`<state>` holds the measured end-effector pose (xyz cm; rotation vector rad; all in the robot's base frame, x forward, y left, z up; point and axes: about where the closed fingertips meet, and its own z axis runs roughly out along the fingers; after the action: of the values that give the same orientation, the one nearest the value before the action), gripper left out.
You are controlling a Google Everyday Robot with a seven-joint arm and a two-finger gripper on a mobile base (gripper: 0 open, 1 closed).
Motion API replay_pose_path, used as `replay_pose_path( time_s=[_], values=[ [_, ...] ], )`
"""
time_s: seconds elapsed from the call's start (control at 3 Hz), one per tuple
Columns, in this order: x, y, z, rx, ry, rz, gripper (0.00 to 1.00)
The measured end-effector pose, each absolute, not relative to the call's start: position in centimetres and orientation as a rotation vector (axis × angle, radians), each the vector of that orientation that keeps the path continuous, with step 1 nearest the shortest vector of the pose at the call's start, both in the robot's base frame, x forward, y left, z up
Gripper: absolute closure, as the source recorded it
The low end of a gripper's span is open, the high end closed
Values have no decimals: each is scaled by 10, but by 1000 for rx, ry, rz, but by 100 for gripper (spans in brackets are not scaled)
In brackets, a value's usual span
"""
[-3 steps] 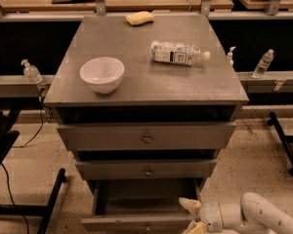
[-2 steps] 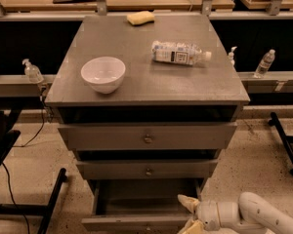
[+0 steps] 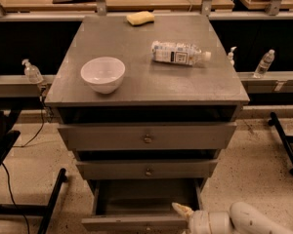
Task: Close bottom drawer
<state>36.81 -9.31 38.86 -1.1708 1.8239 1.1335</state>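
Note:
The bottom drawer [image 3: 136, 222] is the lowest of three grey drawers in the cabinet and stands pulled well out, its dark inside showing. Its front runs along the bottom edge of the view. My gripper [image 3: 181, 211] comes in from the lower right on a white arm, with its pale fingertips at the right end of the drawer's front edge. Only the upper finger shows clearly.
The middle drawer [image 3: 147, 170] and top drawer [image 3: 147, 137] stand slightly out. On the cabinet top [image 3: 136, 84] are a white bowl [image 3: 103, 74], a lying plastic bottle [image 3: 179, 53] and a yellow sponge [image 3: 140, 18]. Black table legs [image 3: 49, 204] stand left and right.
My gripper sits a little lower in the frame, still at the right end of the bottom drawer's front. The drawer stays out.

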Motion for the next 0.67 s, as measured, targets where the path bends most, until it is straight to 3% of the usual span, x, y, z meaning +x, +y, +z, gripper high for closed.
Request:
replay_pose_path(
  time_s=[0.33,0.67],
  values=[
    [361,-93,341,-1367,1777,870,0],
    [368,-91,308,-1446,1785,647,17]
  ],
)
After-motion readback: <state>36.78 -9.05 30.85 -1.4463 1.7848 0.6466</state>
